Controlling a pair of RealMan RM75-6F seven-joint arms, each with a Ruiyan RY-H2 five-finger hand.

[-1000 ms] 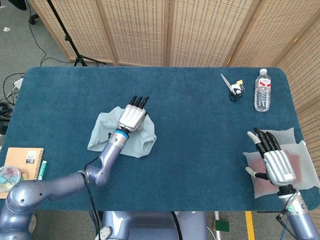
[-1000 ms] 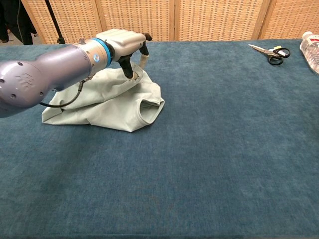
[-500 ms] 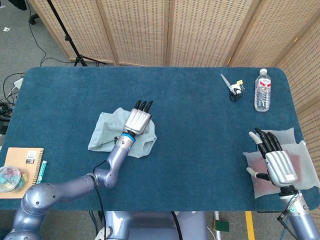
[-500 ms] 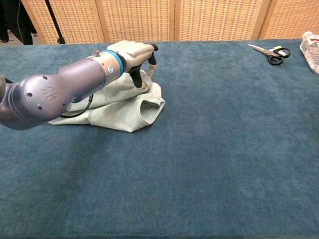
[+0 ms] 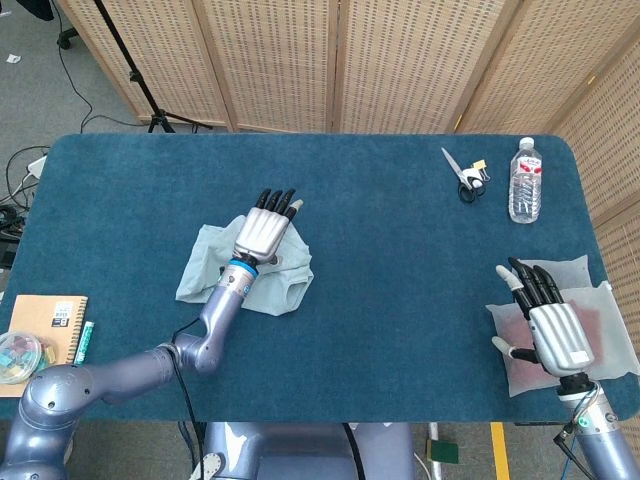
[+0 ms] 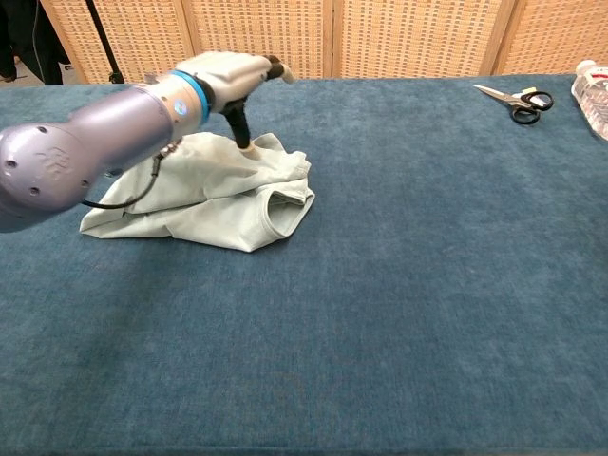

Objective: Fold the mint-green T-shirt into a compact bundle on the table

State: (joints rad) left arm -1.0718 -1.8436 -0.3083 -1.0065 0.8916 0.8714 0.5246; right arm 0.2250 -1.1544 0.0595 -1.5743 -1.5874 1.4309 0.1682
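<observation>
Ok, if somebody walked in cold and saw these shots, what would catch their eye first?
Probably the mint-green T-shirt, bunched in a loose heap left of centre on the blue table, with the left hand over its far edge. Next, the right hand, fingers spread above a pale cloth at the near right corner.

The mint-green T-shirt (image 5: 240, 275) lies crumpled on the blue bench (image 5: 400, 240), left of centre, beneath my left hand (image 5: 264, 231). It forms an uneven, partly gathered heap with rumpled folds. One sleeve opening faces right on the near edge. The left portion lies flatter; the part nearest my thumb rises higher.
</observation>
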